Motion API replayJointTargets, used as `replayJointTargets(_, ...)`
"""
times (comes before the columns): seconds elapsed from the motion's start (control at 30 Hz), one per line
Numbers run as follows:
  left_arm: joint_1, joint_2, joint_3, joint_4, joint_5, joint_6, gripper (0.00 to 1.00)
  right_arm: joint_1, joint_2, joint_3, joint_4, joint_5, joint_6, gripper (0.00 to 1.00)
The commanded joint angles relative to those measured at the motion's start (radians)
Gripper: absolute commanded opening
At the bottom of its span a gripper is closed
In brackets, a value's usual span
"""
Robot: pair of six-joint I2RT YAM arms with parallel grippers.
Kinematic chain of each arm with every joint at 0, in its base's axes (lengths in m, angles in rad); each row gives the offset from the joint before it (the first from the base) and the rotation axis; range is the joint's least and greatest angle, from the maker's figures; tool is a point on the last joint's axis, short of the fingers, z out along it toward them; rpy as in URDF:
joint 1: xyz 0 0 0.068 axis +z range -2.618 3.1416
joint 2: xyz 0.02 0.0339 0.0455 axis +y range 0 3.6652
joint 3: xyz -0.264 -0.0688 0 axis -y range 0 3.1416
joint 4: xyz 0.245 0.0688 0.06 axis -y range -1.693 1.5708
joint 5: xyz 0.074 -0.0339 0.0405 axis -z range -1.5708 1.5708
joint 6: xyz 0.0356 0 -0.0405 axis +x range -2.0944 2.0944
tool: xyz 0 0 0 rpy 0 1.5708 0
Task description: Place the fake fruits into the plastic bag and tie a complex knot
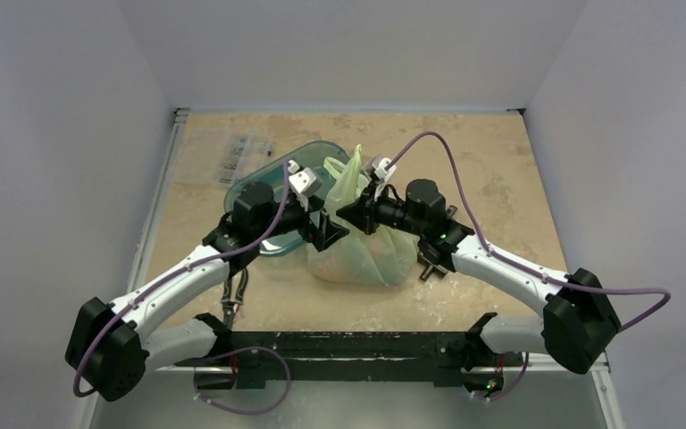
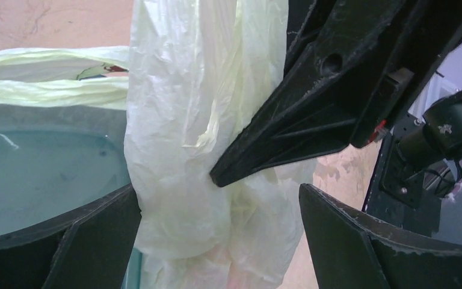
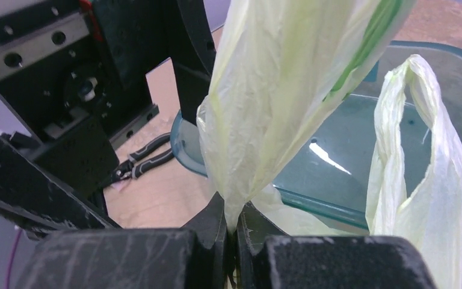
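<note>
The pale green plastic bag (image 1: 362, 250) stands bulging at the table's middle, its handles (image 1: 348, 174) pulled upward. The fake fruits are hidden inside; only a faint pinkish tint (image 2: 240, 278) shows through the plastic. My right gripper (image 3: 233, 226) is shut on one twisted handle (image 3: 277, 90) of the bag; the other handle loop (image 3: 424, 180) hangs free beside it. My left gripper (image 2: 219, 192) is open, its fingers (image 2: 96, 241) either side of the bag's gathered plastic (image 2: 186, 150). In the top view both grippers, left (image 1: 326, 231) and right (image 1: 355, 213), meet at the bag's neck.
A translucent teal tub (image 1: 272, 174) sits just behind and left of the bag, also in the right wrist view (image 3: 361, 138). Pliers (image 1: 232, 295) lie on the table under the left arm. A clear packet (image 1: 232, 156) lies at the back left.
</note>
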Motion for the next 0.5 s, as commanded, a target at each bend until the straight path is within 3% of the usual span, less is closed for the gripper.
replayJointTargets(0.0,-0.028,0.074,0.059,0.123,-0.098,-0.098,0.99,0.011,0.000,-0.005,0.062,0.092,0.115,0.00)
replayJointTargets(0.1,-0.043,0.109,0.080,0.136,-0.117,-0.112,0.88,0.016,0.000,-0.004,0.065,0.116,0.157,0.00)
replayJointTargets(0.17,-0.050,0.129,0.099,0.102,-0.136,-0.108,0.65,0.017,-0.005,-0.001,0.062,0.115,0.188,0.00)
replayJointTargets(0.27,-0.050,0.123,0.081,0.078,-0.160,-0.094,0.41,0.015,-0.033,0.004,0.041,0.115,0.207,0.02)
replayJointTargets(0.3,-0.049,0.113,0.072,0.075,-0.161,-0.086,0.32,0.015,-0.046,0.006,0.029,0.107,0.211,0.12)
replayJointTargets(0.4,-0.046,0.084,0.056,0.054,-0.138,-0.072,0.09,-0.002,-0.096,0.024,-0.046,0.112,0.198,0.59)
replayJointTargets(0.47,-0.044,0.064,0.037,0.062,-0.118,-0.063,0.01,-0.027,-0.137,0.051,-0.122,0.100,0.152,0.80)
